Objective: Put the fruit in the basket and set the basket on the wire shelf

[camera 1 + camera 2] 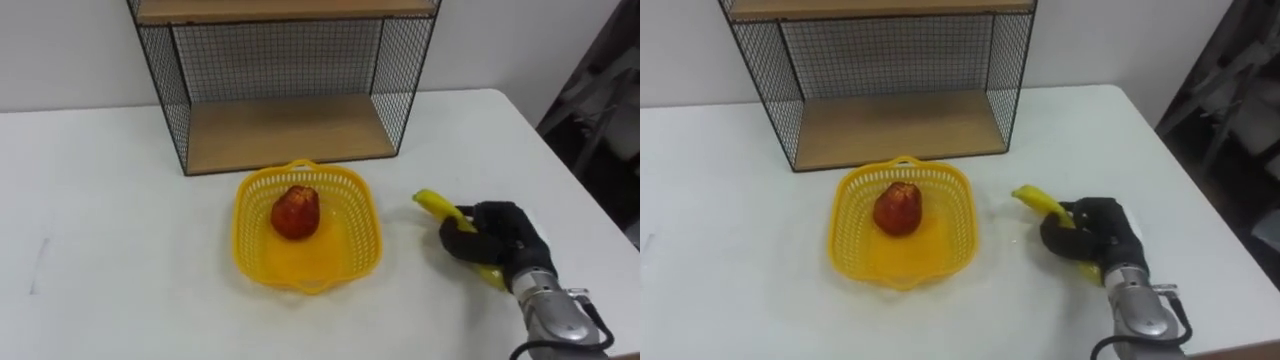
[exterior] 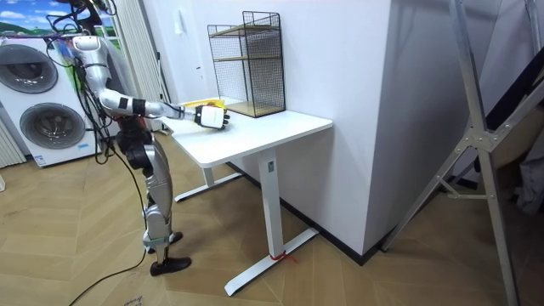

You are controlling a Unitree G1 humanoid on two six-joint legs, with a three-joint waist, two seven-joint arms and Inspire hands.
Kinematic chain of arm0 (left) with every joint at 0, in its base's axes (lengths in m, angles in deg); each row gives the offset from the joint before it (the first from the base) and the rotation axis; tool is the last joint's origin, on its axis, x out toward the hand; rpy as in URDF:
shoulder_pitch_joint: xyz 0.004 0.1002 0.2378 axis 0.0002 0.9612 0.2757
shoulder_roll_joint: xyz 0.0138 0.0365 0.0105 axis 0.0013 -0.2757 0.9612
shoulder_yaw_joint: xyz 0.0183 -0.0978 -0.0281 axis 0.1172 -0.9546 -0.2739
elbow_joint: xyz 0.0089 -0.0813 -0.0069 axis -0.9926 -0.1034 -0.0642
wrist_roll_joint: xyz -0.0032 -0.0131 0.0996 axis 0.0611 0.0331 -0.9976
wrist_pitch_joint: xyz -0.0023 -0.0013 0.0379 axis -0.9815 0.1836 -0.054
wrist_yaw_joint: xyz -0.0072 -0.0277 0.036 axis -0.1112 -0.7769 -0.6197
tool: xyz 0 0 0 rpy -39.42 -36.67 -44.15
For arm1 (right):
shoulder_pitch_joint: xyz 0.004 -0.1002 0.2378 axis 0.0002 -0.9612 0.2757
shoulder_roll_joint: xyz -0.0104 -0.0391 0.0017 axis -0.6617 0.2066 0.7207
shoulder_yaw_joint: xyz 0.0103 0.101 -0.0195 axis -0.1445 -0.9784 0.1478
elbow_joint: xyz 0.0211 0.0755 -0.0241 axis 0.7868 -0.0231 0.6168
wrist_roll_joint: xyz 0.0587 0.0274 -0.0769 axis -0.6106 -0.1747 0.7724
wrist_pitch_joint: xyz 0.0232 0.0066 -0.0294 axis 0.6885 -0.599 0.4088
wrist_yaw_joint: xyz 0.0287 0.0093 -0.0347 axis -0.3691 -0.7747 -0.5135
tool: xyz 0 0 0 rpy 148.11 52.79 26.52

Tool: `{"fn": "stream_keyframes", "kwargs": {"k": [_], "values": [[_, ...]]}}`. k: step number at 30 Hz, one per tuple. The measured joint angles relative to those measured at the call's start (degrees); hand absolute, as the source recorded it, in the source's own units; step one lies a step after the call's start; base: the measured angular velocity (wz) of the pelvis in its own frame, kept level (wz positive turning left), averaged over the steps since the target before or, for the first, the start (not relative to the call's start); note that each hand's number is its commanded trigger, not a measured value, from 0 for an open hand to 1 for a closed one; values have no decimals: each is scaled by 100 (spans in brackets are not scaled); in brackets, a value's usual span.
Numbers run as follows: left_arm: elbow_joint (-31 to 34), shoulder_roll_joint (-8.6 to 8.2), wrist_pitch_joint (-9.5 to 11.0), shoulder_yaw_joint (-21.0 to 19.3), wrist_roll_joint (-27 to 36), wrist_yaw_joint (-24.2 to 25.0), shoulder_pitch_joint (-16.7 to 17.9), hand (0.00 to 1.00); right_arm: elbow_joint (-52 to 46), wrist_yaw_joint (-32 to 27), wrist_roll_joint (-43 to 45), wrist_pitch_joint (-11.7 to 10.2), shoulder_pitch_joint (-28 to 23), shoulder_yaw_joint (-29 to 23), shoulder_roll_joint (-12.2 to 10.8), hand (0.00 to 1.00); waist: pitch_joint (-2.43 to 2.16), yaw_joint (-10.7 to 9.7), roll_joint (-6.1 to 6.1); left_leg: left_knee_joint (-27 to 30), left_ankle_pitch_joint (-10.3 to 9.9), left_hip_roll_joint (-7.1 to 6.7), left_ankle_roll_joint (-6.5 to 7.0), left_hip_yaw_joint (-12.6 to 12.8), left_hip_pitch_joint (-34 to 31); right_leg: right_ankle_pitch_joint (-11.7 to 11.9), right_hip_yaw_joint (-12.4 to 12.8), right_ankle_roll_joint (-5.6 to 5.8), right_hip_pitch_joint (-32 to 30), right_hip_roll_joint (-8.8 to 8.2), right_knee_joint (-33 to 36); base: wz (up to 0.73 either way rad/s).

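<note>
The fingers point(image 1: 462, 243) of the right hand point(image 1: 505, 238) are curling round a banana point(image 1: 434, 203) and gripping it near its middle. The palm is sitting over the fruit, and the wrist is coming in from the lower right of the eye views. The banana's long axis is running on a slant. One yellow end is sticking out of the grasp up and to the robot's left, towards the basket, and the other end is peeking out below the hand, near the wrist. I cannot tell whether the banana is lying on the white table point(image 1: 110, 200) or hanging just clear of it.

The yellow plastic basket point(image 1: 247, 205) is sitting near the banana's free tip, to the robot's left of the hand and apart from it. It is already holding a red fruit point(image 1: 296, 212), which is resting a little behind its centre. The side of the basket nearer the hand is lying open, so I judge the coming move to be a short sideways carry to the left over the near rim, with the banana's free end leading.

Behind the basket, the wire shelf point(image 1: 285, 135) is standing against the wall, its lower wooden board facing the robot with the basket just in front of it.

In the room view the robot is standing at the table's long side, reaching its right arm out over the top.
</note>
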Motion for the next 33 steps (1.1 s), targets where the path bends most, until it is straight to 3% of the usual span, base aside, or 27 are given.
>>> {"fn": "stream_keyframes", "kwargs": {"k": [13, 25, 33], "values": [[-93, -6, 162, 59, 23, -30, -6, 0, -894, 302, -410, -10, -3, 335, 4, 100, -10, 96, -134, 13, 4, -4, 3, -11, 43, -1, -13, 1, 66, -13, -11, 0], [-241, -34, 149, 185, 55, 21, -70, 0, -1782, 551, -316, 8, 23, 377, -32, 100, -4, 229, -85, 69, 3, -14, 9, -88, -12, 0, -79, 1, 69, -18, 17, 2], [-241, -57, 164, 276, 0, 14, -75, 0, -1924, 807, 443, 7, 119, 408, -47, 100, 13, 254, -64, 54, 5, -25, 10, -169, -77, 1, -142, 3, 39, -22, -2, 6]]}}
